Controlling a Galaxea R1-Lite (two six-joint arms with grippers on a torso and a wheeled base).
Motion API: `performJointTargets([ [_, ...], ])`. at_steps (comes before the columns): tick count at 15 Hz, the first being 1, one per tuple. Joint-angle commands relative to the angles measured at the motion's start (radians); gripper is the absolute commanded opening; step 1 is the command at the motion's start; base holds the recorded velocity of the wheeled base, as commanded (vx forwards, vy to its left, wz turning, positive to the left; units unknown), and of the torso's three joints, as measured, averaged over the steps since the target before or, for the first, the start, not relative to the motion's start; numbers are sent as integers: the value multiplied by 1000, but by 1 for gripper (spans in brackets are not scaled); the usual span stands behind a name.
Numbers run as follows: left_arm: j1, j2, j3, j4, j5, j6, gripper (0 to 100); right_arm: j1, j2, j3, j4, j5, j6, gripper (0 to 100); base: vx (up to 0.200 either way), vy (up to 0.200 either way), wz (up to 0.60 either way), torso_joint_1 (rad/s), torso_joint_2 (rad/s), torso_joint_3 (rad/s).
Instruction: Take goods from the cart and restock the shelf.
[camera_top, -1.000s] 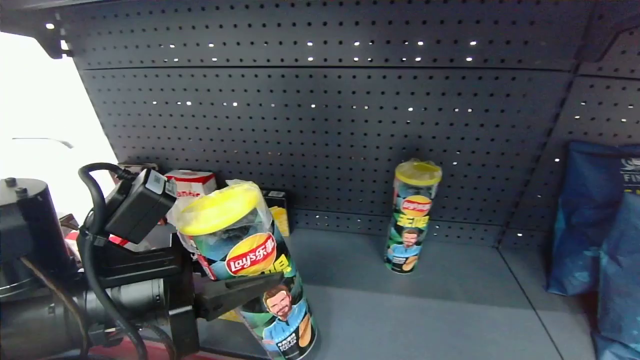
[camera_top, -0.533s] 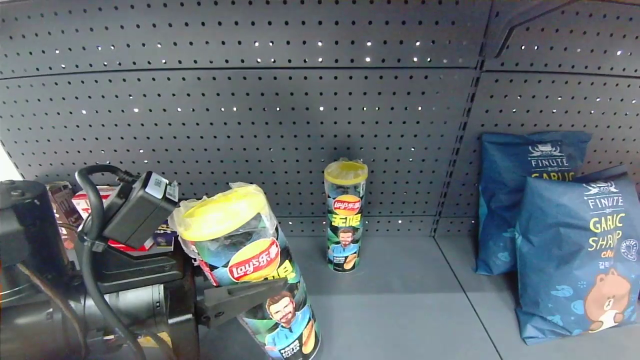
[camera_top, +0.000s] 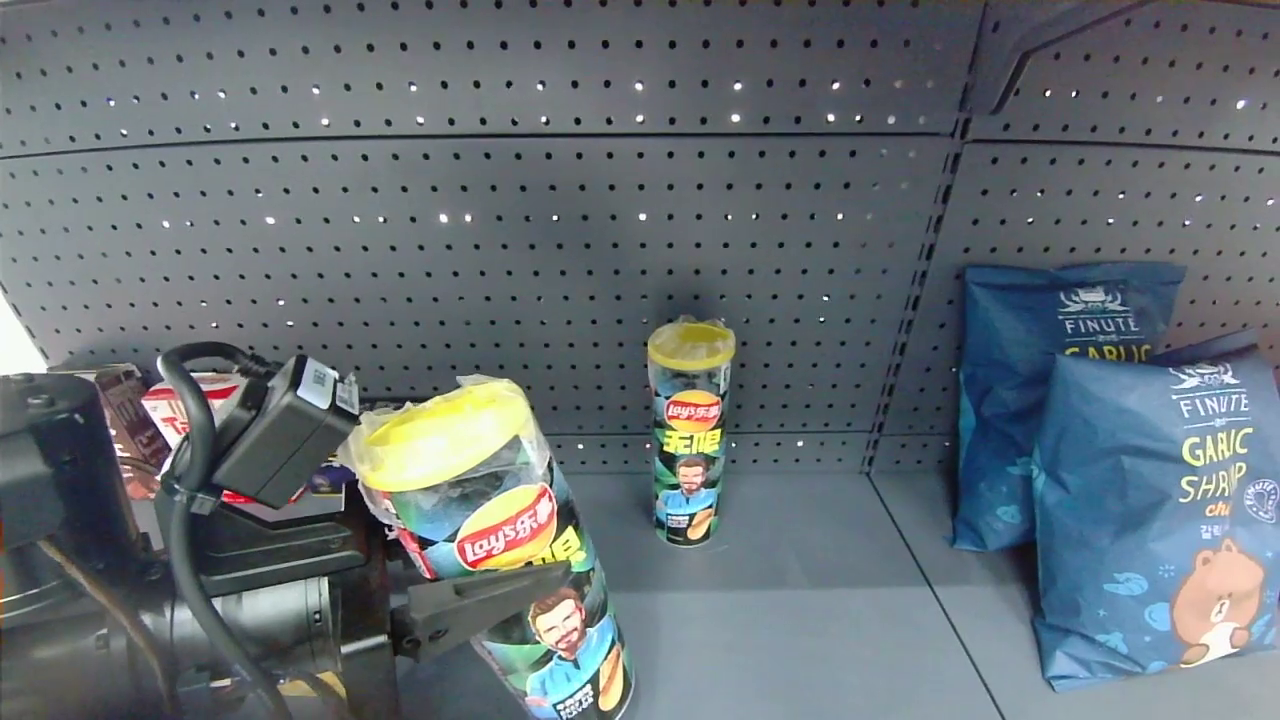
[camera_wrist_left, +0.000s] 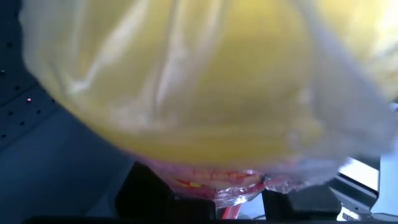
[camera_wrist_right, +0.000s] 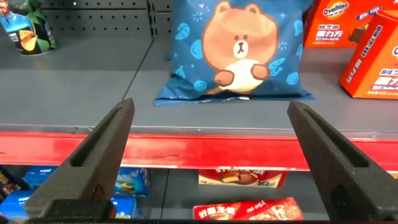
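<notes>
At 7 o'clock in the head view: left gripper (camera_top: 470, 605), fingers closed on the waist of a chip can (camera_top: 495, 545), one dark finger (camera_top: 480, 598) crossing the front of the label. Leans toward 11 o'clock, with its yellow lid (camera_top: 440, 435) under loose clear wrap; base cut off at the frame edge, so cannot tell whether it touches the shelf deck (camera_top: 800, 600). Same lid (camera_wrist_left: 205, 81) up close in the left wrist view, with crinkled film over it. At about 1 o'clock from the held can and well apart from it: second chip can (camera_top: 690, 430), upright on the deck, near the perforated back panel (camera_top: 500, 200). Toward 3 o'clock from that can: two blue snack bags, the rear one (camera_top: 1050, 380) leaning on the panel, the front one (camera_top: 1150, 510) overlapping it and showing a bear print. Toward 9 o'clock, behind the left arm: small boxes (camera_top: 170, 420), partly hidden. Right gripper (camera_wrist_right: 217, 162) spread wide with nothing between the fingers — hangs in front of the red shelf edge (camera_wrist_right: 205, 152). Beyond it on the grey deck: bear-print bag (camera_wrist_right: 233, 53) standing upright, orange boxes (camera_wrist_right: 367, 50) just beside it, the standing can (camera_wrist_right: 28, 25) well apart on the other side. Under the red edge: more packaged goods (camera_wrist_right: 242, 177) on a lower level.
</notes>
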Motion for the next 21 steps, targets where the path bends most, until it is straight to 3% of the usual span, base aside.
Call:
performJointTargets([
  [1, -2, 1, 9, -1, 4, 1, 0, 0, 1, 0, 0, 0, 1, 100, 0, 0, 0, 0, 0, 0],
  [7, -6, -2, 20, -3, 8, 1, 0, 0, 1, 0, 0, 0, -1, 100, 0, 0, 0, 0, 0, 0],
  [11, -9, 1, 14, 2, 36, 44, 0, 6, 18, -2, 3, 17, -25, 100, 0, 0, 0, 0, 0, 0],
  [13, -29, 8, 11, 2, 53, 46, 0, 20, 89, -166, 1, 40, -9, 100, 0, 0, 0, 0, 0, 0],
  [14, -54, 8, 12, 2, 74, 46, 0, 56, 308, -365, 32, 66, 82, 100, 0, 0, 0, 0, 0, 0],
  [17, -69, 4, 20, 2, 97, 44, 0, 149, 394, -400, 37, 204, -108, 100, 0, 0, 0, 0, 0, 0],
  [21, -48, 14, 23, 0, 97, 43, 0, 250, 623, -531, 26, 288, -133, 100, 0, 0, 0, 0, 0, 0],
])
